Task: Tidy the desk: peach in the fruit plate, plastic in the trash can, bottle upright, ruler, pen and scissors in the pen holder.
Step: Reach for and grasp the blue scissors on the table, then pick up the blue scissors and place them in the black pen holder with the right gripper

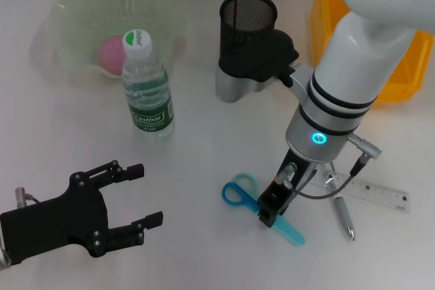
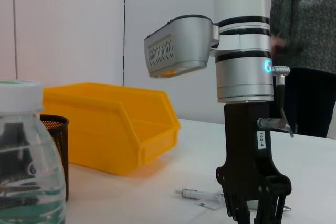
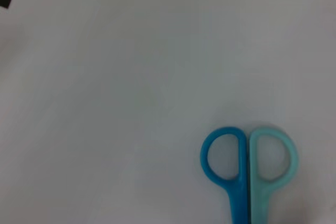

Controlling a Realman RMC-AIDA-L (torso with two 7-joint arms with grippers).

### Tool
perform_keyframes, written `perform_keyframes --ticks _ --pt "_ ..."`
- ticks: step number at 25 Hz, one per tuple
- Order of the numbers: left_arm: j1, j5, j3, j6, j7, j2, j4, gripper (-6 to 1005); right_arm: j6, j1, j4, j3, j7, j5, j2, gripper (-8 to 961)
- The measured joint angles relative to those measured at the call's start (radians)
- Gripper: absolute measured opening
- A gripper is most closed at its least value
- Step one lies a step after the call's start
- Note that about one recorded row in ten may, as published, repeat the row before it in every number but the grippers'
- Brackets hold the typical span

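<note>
Blue scissors [image 1: 262, 208] under right hand [image 1: 270, 214], left hand [image 1: 129, 198] open

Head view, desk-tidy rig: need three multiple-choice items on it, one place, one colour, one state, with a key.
1. Where is the pink peach?
A. in the pale green fruit plate
B. beside the clear plastic ruler
C. in the black mesh pen holder

2. What colour are the plastic scissors?
A. red
B. blue and teal
C. black

3. How does the clear water bottle with the white cap stand?
A. on its side
B. upside down
C. upright

Key: 1 A, the peach lies inside the plate. 2 B, one handle is blue, the other teal. 3 C, its cap points up. The right gripper is down at the scissors; the left gripper hangs open near the table's front edge.
</note>
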Motion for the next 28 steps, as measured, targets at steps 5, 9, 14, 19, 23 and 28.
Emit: perform_keyframes --ticks 5,9,14,19,23,28 --pt "0.0 0.0 -0.001 -0.001 0.0 0.0 0.0 724 0.002 0.003 0.002 -0.016 0.0 0.0 0.0 264" --pt "0.0 0.0 -0.002 -0.001 0.0 0.0 0.0 723 0.003 0.004 0.001 -0.019 0.0 0.0 0.0 263" --pt "0.0 0.0 -0.003 -0.001 0.0 0.0 0.0 722 0.006 0.005 -0.005 -0.037 0.0 0.0 0.0 222" --pt "0.0 0.0 -0.003 -0.001 0.0 0.0 0.0 721 0.009 0.007 -0.001 -0.039 0.0 0.002 0.0 195" --pt "0.0 0.0 -0.003 -0.001 0.0 0.0 0.0 720 0.008 -0.002 -0.029 -0.036 0.0 0.001 0.001 195" --pt "0.0 0.0 -0.003 -0.001 0.0 0.0 0.0 719 -0.008 -0.044 -0.125 0.002 0.0 -0.013 0.001 195"
